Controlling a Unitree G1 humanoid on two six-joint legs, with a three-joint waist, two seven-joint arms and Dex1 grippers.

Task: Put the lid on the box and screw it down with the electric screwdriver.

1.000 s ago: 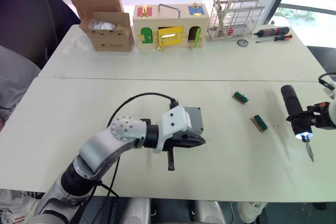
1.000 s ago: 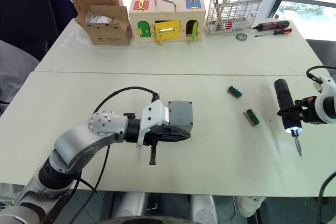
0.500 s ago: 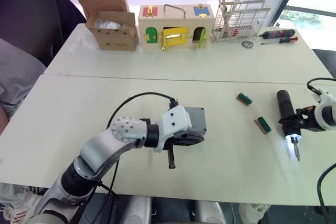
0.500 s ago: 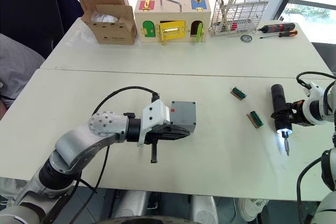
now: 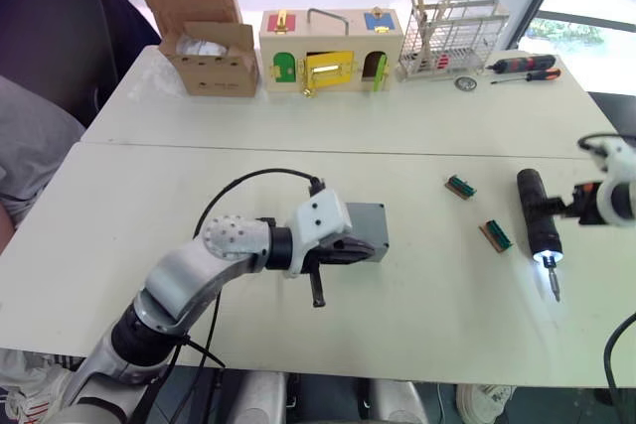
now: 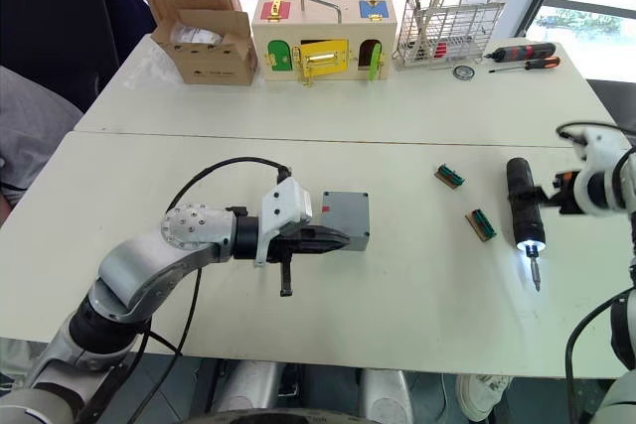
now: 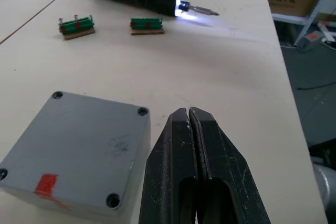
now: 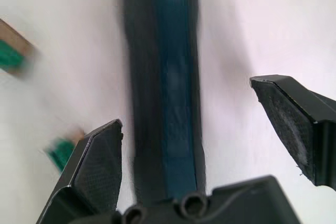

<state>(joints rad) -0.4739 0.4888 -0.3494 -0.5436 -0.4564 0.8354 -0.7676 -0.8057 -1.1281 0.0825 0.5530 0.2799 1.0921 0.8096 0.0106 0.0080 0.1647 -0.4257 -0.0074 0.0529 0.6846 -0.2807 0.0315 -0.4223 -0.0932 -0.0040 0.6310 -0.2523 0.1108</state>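
The grey box [image 5: 366, 220] stands mid-table with a red mark [image 7: 46, 183] near one edge. Its flat top face [image 7: 79, 145] has a hole at each corner, and I cannot tell a separate lid from it. My left gripper [image 7: 188, 113] is shut and empty, its tips beside the box's near side [image 6: 343, 238]. The black electric screwdriver [image 5: 537, 215] lies on the table at the right with its tip light on and its bit towards the near edge. My right gripper [image 8: 186, 103] is open, with a finger on each side of the screwdriver's body [image 8: 163, 77], not touching it.
Two small green terminal blocks [image 5: 459, 186] [image 5: 496, 235] lie between the box and the screwdriver. Along the far table stand a cardboard box [image 5: 204, 32], a wooden box with coloured doors [image 5: 328, 47], a wire rack [image 5: 452, 37] and two hand screwdrivers [image 5: 522, 65]. A person [image 5: 30, 146] sits at left.
The screwdriver was held above the table in my right gripper; now it lies on the table and the fingers have opened off it. The left gripper has barely moved. The camera has shifted.
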